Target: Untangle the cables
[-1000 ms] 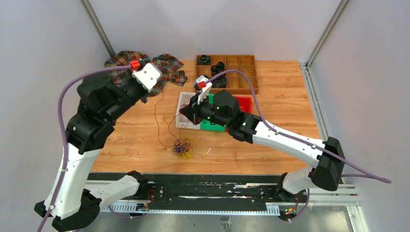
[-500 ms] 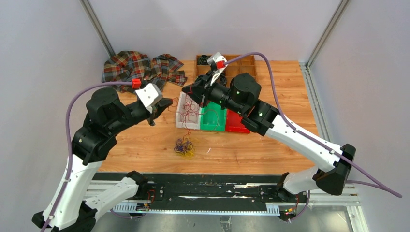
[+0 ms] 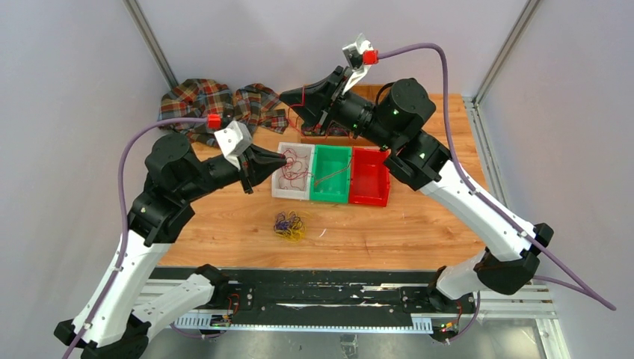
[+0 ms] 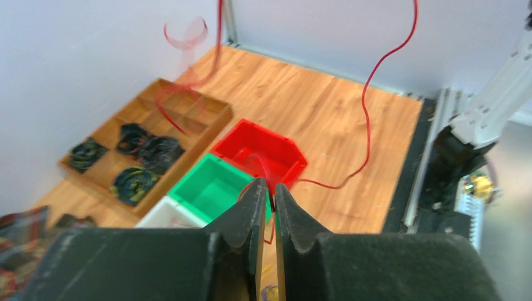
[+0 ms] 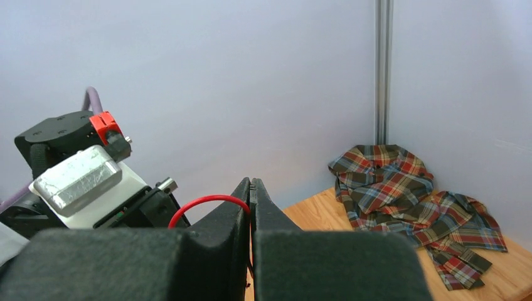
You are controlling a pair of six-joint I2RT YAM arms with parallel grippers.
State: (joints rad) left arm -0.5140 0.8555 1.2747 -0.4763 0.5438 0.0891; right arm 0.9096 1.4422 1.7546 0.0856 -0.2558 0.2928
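Wood-grain bench (image 3: 224, 224) carried a white bin (image 3: 291, 194), a green bin (image 3: 330, 196) and a red bin (image 3: 368, 198), with a knot of purple and yellow cables (image 3: 288, 225) lying apart near its front. Only the right jaws were pressed together on a red cable (image 5: 213, 198), seemingly one strand: the left jaws were slightly open and opening just beside the white bin, the right jaws raised high over the wooden tray (image 4: 207, 108). Doing this well probably meant moving slowly, without jerking the thin strand, then lowering it so its loops fell inside the white bin.
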